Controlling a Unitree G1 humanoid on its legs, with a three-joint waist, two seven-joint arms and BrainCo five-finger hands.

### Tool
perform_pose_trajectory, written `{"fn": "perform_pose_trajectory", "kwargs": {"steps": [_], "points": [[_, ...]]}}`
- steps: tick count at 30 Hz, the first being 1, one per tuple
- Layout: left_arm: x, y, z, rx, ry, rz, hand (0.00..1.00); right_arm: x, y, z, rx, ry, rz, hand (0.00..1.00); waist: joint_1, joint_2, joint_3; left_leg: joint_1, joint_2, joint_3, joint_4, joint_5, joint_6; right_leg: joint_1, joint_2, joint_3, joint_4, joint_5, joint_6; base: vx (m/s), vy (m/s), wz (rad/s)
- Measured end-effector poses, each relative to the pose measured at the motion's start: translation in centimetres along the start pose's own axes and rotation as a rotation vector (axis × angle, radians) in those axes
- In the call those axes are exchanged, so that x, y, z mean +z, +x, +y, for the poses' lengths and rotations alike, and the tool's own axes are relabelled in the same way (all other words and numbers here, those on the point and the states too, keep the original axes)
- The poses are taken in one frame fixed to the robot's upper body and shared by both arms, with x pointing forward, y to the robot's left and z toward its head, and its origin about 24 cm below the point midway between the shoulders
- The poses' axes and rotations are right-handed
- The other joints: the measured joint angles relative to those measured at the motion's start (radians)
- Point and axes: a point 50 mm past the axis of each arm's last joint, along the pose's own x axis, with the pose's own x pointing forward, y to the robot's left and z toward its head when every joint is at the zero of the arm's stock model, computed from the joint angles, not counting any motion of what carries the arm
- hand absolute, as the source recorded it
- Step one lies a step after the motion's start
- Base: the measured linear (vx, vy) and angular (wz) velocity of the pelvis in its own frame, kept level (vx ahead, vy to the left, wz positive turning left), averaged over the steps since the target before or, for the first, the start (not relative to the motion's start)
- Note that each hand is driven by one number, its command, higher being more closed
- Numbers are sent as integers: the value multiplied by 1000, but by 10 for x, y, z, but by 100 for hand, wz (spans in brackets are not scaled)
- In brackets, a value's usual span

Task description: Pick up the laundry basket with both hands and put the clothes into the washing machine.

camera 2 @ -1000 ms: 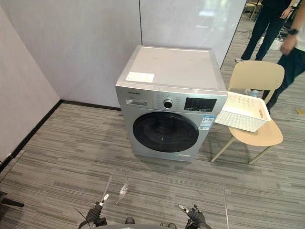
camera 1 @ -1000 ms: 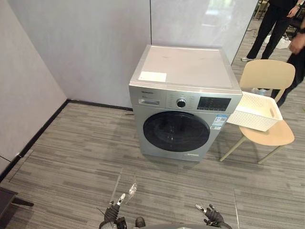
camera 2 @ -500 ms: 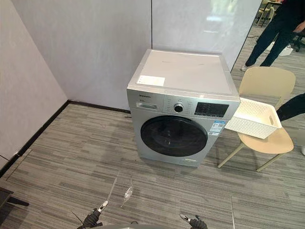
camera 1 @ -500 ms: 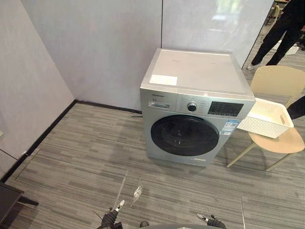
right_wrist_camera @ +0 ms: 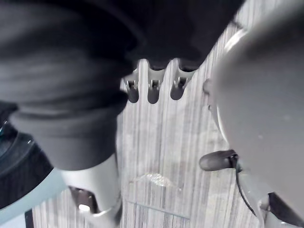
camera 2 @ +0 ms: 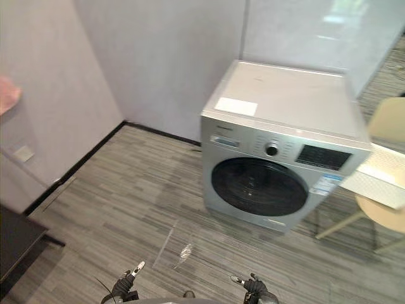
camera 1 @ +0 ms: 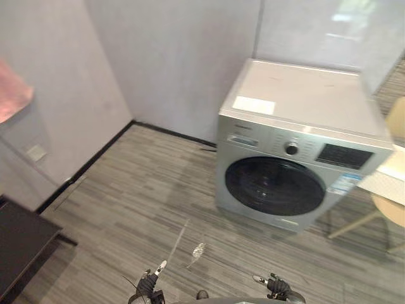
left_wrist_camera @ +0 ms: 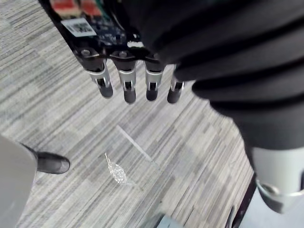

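The washing machine (camera 1: 297, 158) is standing against the far wall, its round door sitting closed. To its right, the white laundry basket (camera 2: 380, 183) is resting on a beige chair (camera 2: 386, 212); whether it is holding clothes, I cannot tell. Nearest, the left hand (left_wrist_camera: 137, 80) and right hand (right_wrist_camera: 154, 88) are hanging low with fingers straight, carrying nothing.

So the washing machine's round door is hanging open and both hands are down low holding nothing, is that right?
Not quite. The washing machine has its round door closed flush against the front, as the left eye view shows. The rest holds: the left hand and right hand hang low over the floor, holding nothing.
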Motion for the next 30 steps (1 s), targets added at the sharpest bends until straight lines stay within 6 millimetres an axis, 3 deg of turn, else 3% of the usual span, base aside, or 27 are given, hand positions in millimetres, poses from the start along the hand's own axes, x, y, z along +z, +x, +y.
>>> {"fn": "perform_pose_trajectory", "kwargs": {"steps": [1,2,4,7,9,10,12,13,14,15,17,20,21,22,24,25,27,28,30], "points": [[4,1,5,19,-25,-6,0,1,-1,-2,-2,-3,-13,0,4,13,19,10,1,-37,63,-40,11,-72,30,77,181,29,-44,233,28,99],[1,0,13,50,-61,2,0,1,-1,-1,3,-1,-20,0,7,1,22,12,4,-66,112,-76,17,-130,69,137,288,-5,3,242,12,87],[-5,-1,20,79,-99,29,0,6,-1,6,20,6,-55,0,5,-5,24,22,12,-94,150,-121,19,-225,115,163,284,-40,32,205,1,44],[-6,-1,18,72,-93,37,0,7,-1,3,12,14,-65,0,0,0,24,55,15,-126,141,-149,1,-258,138,201,41,-47,47,270,-37,29],[-6,-1,16,66,-89,32,0,2,-3,-5,-12,42,-51,0,-1,4,21,86,12,-183,136,-174,-7,-246,152,298,-258,-6,51,410,-131,61],[-6,-2,17,69,-102,32,0,-1,-4,-8,-23,52,-44,0,-9,5,19,101,11,-207,135,-176,-11,-236,151,303,-306,10,48,475,-210,121],[-5,-2,17,73,-99,23,0,-11,-6,-14,-49,99,-17,0,-30,-11,2,143,15,-313,124,-198,-49,-213,120,269,-393,111,44,560,-353,152],[-5,-2,18,77,-105,22,0,-18,-8,-14,-50,94,5,0,-29,-25,-10,159,21,-332,127,-211,-69,-197,109,234,-408,205,79,488,-380,109],[-6,-2,12,68,-119,29,0,-16,-7,-14,-49,87,6,0,-24,-5,-17,169,46,-340,131,-221,-84,-188,119,198,-391,206,114,482,-363,87],[-11,-3,5,55,-132,39,0,-10,-6,-19,-58,45,2,0,-22,34,-27,165,88,-335,148,-214,-96,-173,138,138,-351,185,64,472,-320,80],[-12,-3,-5,40,-132,40,0,-4,-4,-20,-59,19,-6,0,-27,57,-36,151,134,-310,206,-187,-138,-138,160,62,-313,138,22,498,-329,95],[-3,-1,-11,15,-79,8,0,-2,-3,-21,-58,6,-13,0,-25,47,-31,62,146,-235,440,-135,-210,-51,166,1,-350,116,-8,312,-263,64],[4,0,-11,4,-39,-15,0,-1,-3,-20,-56,6,-20,0,-24,35,-25,1,161,-175,545,-107,-223,-12,158,-26,-377,108,-20,233,-214,66],[6,0,-17,-21,2,-28,0,0,-3,-19,-57,16,-27,0,-31,38,-24,-43,209,-83,609,-124,-209,24,156,-68,-397,101,-32,204,-197,70],[8,-1,-28,-64,36,-41,0,-1,-4,-24,-74,32,-24,0,-39,42,-20,-90,275,25,563,-116,-208,64,155,-134,-404,99,-31,134,-137,116],[8,-1,-34,-91,70,-46,0,-7,-5,-28,-88,61,-9,0,-55,49,-8,-121,300,90,468,-84,-214,106,159,-190,-393,84,-10,98,-91,162],[11,0,-29,-89,122,-53,0,-15,-7,-29,-112,108,11,0,-54,39,-15,-100,279,98,390,-84,-214,125,140,-211,-375,48,-1,68,-19,172],[14,1,-25,-84,144,-59,0,-16,-7,-29,-116,135,14,0,-54,19,-13,-70,264,103,297,-78,-207,123,130,-214,-369,33,2,50,35,139],[13,3,-14,-61,181,-43,0,-8,-4,-26,-113,155,-1,0,-50,22,-9,-36,249,143,146,-55,-181,108,124,-220,-370,8,9,-6,71,90]]}}
